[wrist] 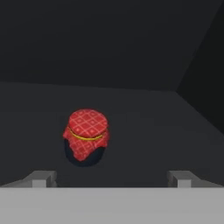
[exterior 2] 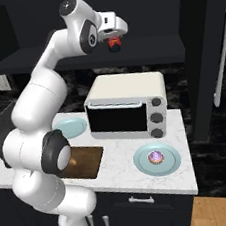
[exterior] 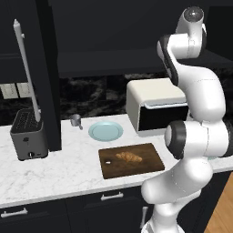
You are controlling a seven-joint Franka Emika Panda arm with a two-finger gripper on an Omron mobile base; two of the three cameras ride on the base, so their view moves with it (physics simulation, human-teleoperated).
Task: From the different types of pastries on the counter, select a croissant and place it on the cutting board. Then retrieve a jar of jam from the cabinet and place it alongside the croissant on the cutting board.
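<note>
Red checked cloth lid, yellow band, dark-bodied jar of jam (wrist: pixel 85 137)

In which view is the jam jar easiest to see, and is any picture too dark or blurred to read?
Hand view: the small jar with the red checked cloth cover stands out clearly against the dim, nearly black cabinet shelf, slightly soft. Right base view: the jar looks tiny under the gripper, detail lost. Left base view: evenly lit white marble counter, golden-brown croissant sharp enough.

The croissant (exterior: pixel 129 157) lies on the cutting board (exterior: pixel 152 164), which sits on the counter (exterior: pixel 68 168) before the toaster oven (exterior: pixel 154 107).
</note>
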